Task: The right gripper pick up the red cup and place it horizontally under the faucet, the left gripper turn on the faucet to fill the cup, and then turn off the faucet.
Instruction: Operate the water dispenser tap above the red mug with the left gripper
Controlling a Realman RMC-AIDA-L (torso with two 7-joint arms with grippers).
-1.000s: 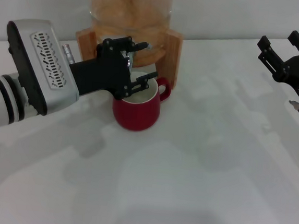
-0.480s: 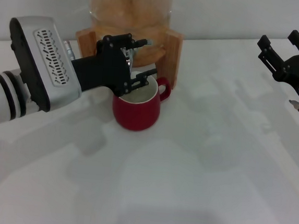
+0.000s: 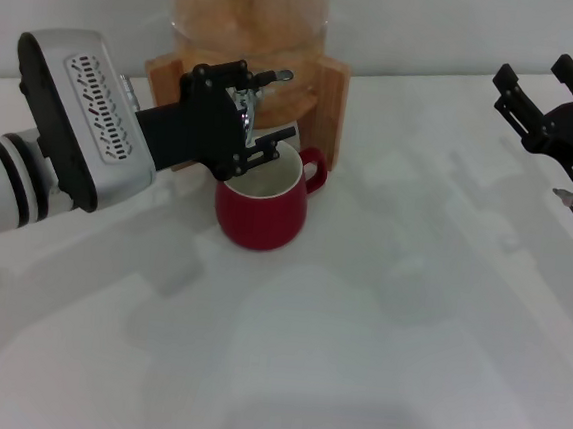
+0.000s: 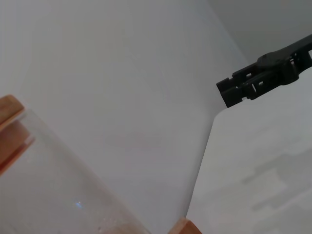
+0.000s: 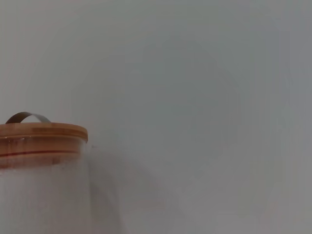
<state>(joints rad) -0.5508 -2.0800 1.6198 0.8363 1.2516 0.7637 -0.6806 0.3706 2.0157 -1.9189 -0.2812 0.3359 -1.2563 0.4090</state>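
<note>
Head view, cup: the red cup (image 3: 261,204) is seen upright on the worktop (image 3: 357,331), directly below the faucet (image 3: 248,101), touching the front of the wooden dispenser (image 3: 323,87); its handle points away from the left arm.
Head view, left pincer: the left pincer (image 3: 261,107) is set at the faucet, one finger above the lever and one just over the cup's rim; the fingers are spread around the faucet, and a firm pinch cannot be confirmed.
Head view, change: over the last second the left pincer has been raised slightly and drawn closer to the dispenser, and the lever tip shows at the end of the upper finger, in line with it. The cup has not been shifted.
Head view, right pincer: the right pincer (image 3: 548,92) is held well apart from the cup, at the far right, with fingers spread and nothing between them.
Left wrist view: only the dispenser's glass and wood frame are shown close up, with the right pincer's fingers (image 4: 263,75) farther off; neither faucet nor cup is shown.
Right wrist view: the dispenser's lid (image 5: 41,131) is shown against a blank wall, nothing else.
Meaning: placement is judged done; the lever is judged to be in the act of being worked. No stream can be made out, so whether filling is over cannot be told.
</note>
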